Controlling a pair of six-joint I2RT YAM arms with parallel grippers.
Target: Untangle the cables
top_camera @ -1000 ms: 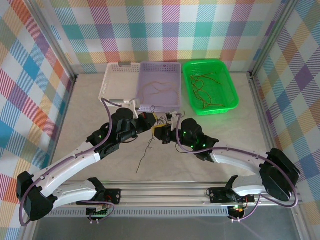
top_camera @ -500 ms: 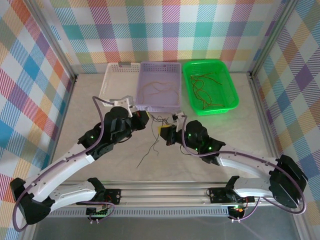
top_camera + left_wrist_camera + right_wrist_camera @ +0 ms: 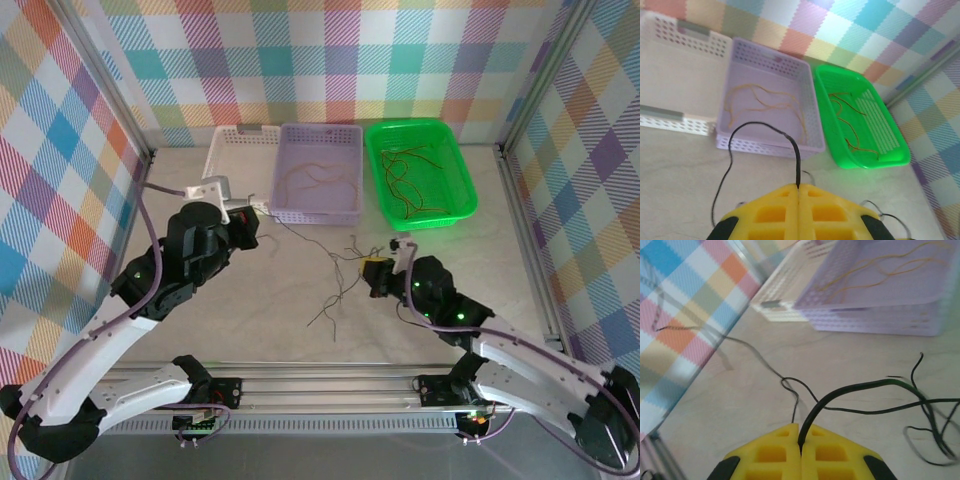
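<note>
Black cables (image 3: pixel 860 385): I am pinching a strand tight in the left tool (image 3: pixel 798 191) and in the right tool (image 3: pixel 800 434). I am judging this the separating step, with the next move calling for a wider spread.

At bottom centre I see the right gripper (image 3: pixel 800 432) clamped tight on a thin black cable (image 3: pixel 855 386), which arcs toward the right edge. A lilac perforated plastic basket (image 3: pixel 875 320) occupies the upper right.
</note>
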